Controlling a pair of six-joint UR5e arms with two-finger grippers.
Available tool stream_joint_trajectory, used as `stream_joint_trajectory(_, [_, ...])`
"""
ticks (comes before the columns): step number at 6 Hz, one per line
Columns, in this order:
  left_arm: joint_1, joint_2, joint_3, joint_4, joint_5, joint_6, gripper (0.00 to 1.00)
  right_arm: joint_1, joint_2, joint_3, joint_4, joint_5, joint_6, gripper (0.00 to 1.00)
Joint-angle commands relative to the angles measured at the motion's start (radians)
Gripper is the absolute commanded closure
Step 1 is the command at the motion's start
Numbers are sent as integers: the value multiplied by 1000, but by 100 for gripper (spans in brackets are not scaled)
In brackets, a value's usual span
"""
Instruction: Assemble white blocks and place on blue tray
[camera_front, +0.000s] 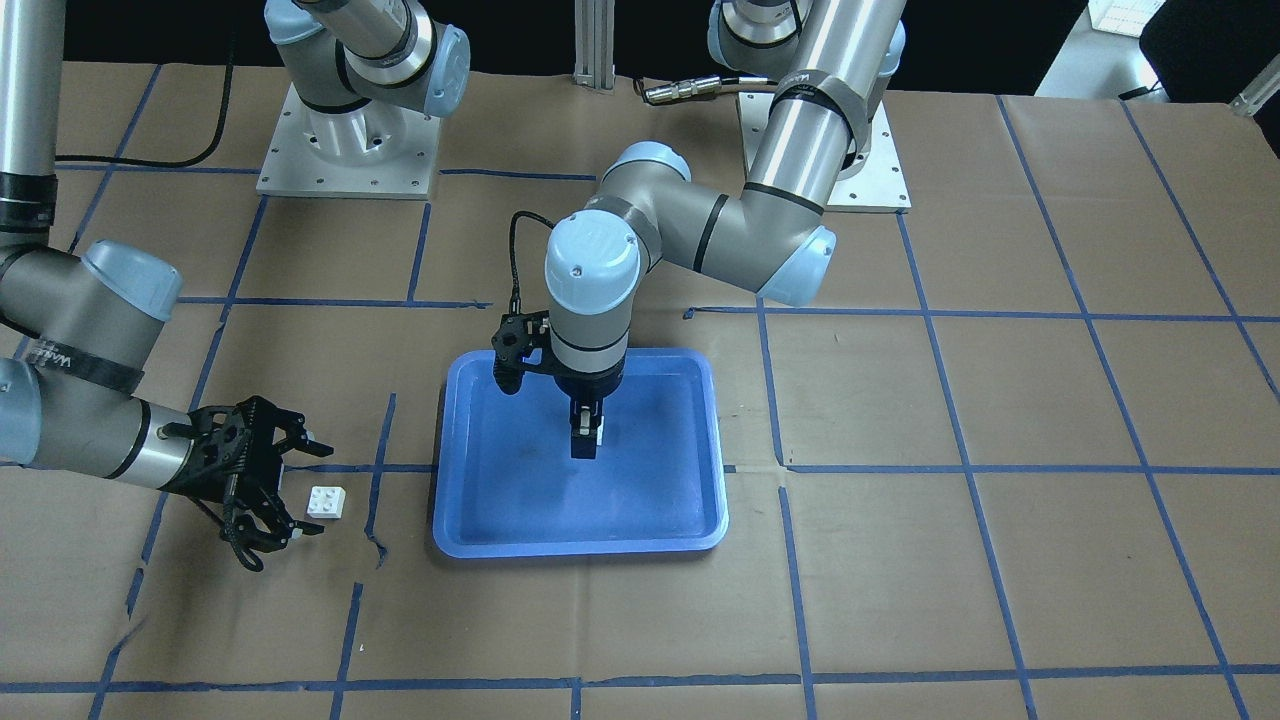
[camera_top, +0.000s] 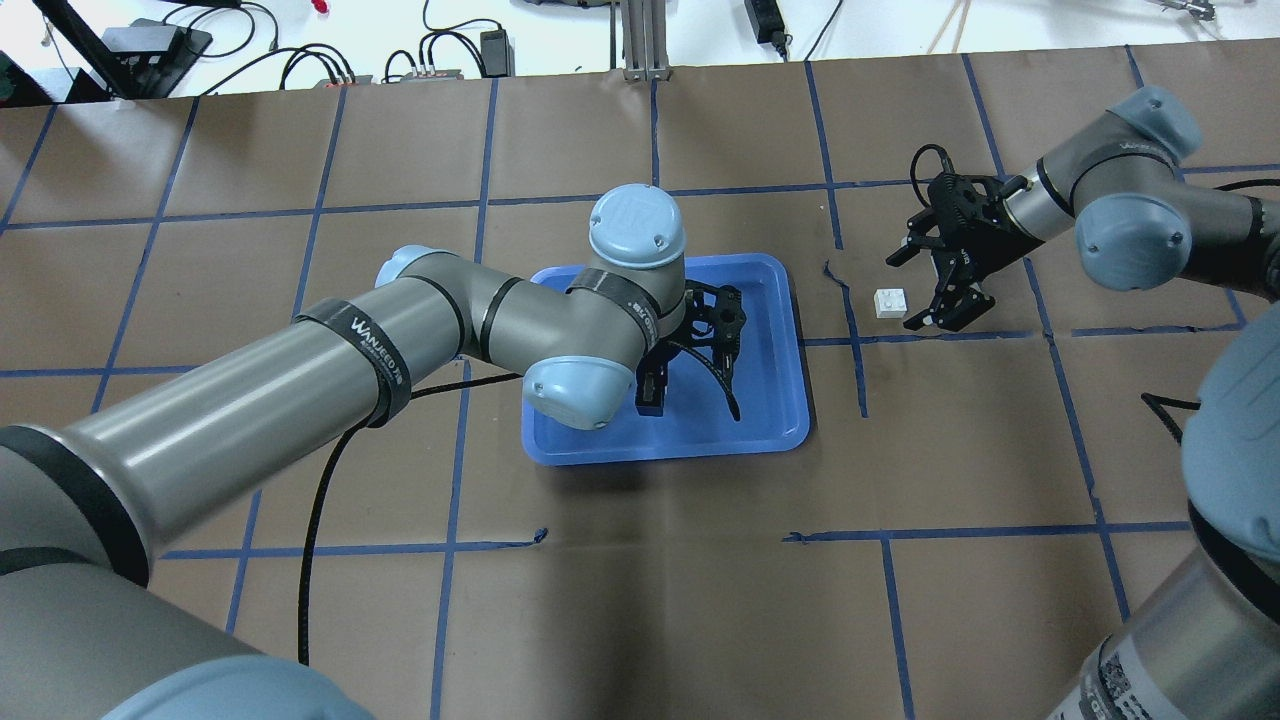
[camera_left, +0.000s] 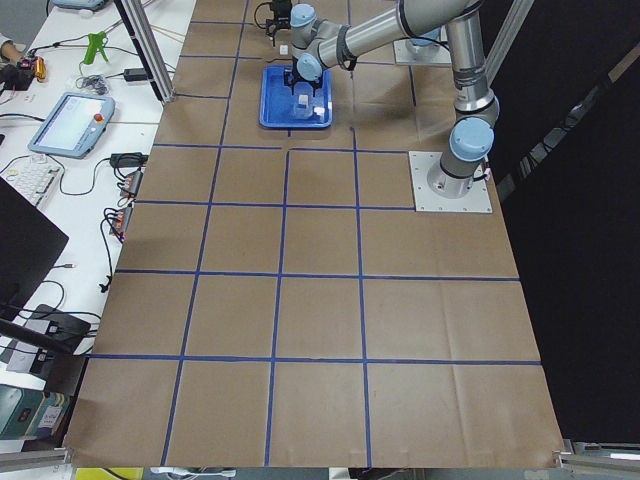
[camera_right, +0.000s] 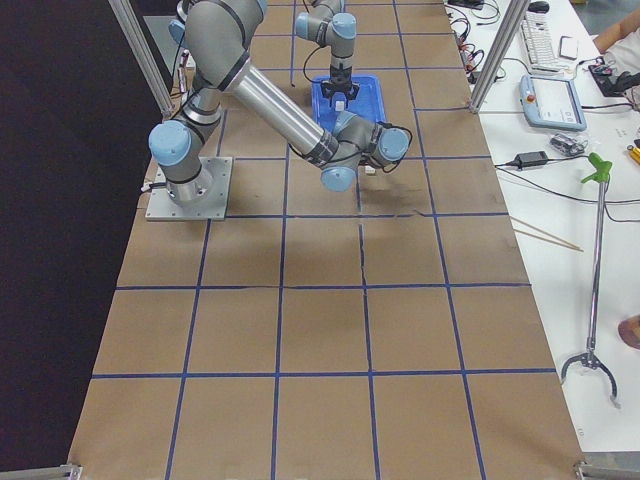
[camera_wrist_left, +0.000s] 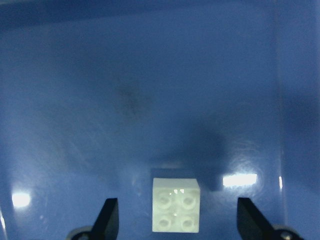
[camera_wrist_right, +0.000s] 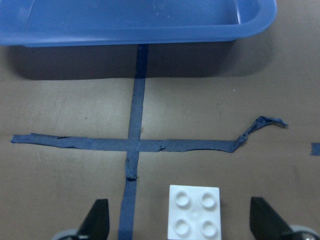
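Note:
One white block (camera_wrist_left: 175, 205) lies studs up on the floor of the blue tray (camera_front: 580, 545). My left gripper (camera_front: 588, 437) points straight down over it, open, with a finger on either side and clear of it. In the overhead view the arm hides this block. The second white block (camera_front: 327, 501) lies studs up on the brown paper beside the tray, and also shows in the overhead view (camera_top: 890, 302). My right gripper (camera_front: 305, 487) is open and low, its fingers straddling that block (camera_wrist_right: 194, 212) without touching it.
Brown paper with a blue tape grid covers the table. A torn, curled tape end (camera_wrist_right: 260, 125) lies between the second block and the tray's wall (camera_wrist_right: 135, 25). The arm base plates (camera_front: 345, 150) stand at the robot's side of the table.

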Motion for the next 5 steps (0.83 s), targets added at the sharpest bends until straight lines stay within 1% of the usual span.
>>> stream_joint_trajectory(1, [63,166,63,-276,0,-49,12,0,4,-2,-22,2,3,7])
stream_joint_trajectory(2, [98,277,168,-531,-5,-47,12,0,6,-4,-30,-1,1,30])
stream_joint_trajectory(3, [99,359,256,-740,-5,-50,12,0,4,-7,-33,1,1,49])
stream_joint_trajectory(4, [105,439,275,-799,0,-123,12,0,3,-4,-68,-1,-2,63])
stream_joint_trajectory(5, [160,462,266,-799,10,-271,12,0,-2,-11,-75,1,-2,70])
